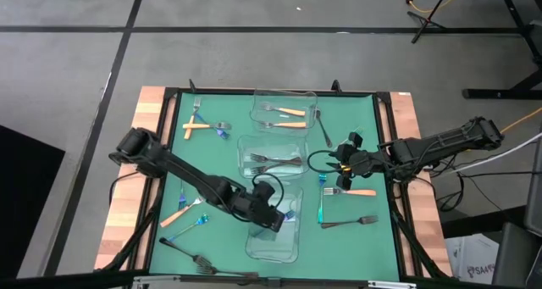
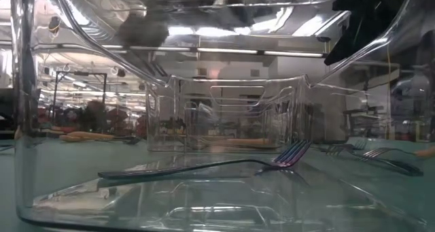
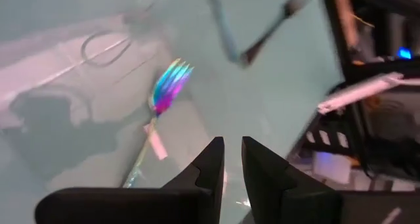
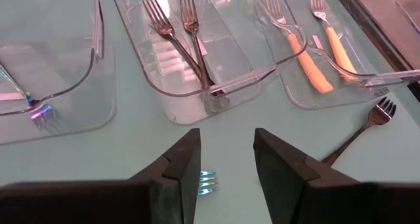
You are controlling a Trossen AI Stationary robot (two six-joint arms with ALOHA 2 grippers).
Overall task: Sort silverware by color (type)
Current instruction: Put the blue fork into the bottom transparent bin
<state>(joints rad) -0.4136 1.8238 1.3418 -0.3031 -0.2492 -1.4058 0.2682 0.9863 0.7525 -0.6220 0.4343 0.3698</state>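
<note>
Looking down, you see the left gripper [image 1: 275, 219] over the near container [image 1: 273, 248]. Your left wrist shows its fingers narrowly parted, empty, above the iridescent fork [image 3: 167, 87]. Your right gripper [image 4: 226, 159] hangs open, empty.

Mat [image 1: 220, 162] green; forks — orange-handled [image 4: 303, 52], dark [image 4: 172, 35], iridescent [image 3: 168, 87]

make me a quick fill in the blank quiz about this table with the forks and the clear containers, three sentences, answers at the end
1. The far container holds forks with ____ handles.
2. The number of clear containers in the row is ____.
3. The left gripper hangs over the near container, which holds one ____ fork.
4. The right gripper has its fingers ____, holding nothing.

Answers: orange; three; iridescent; open
</note>
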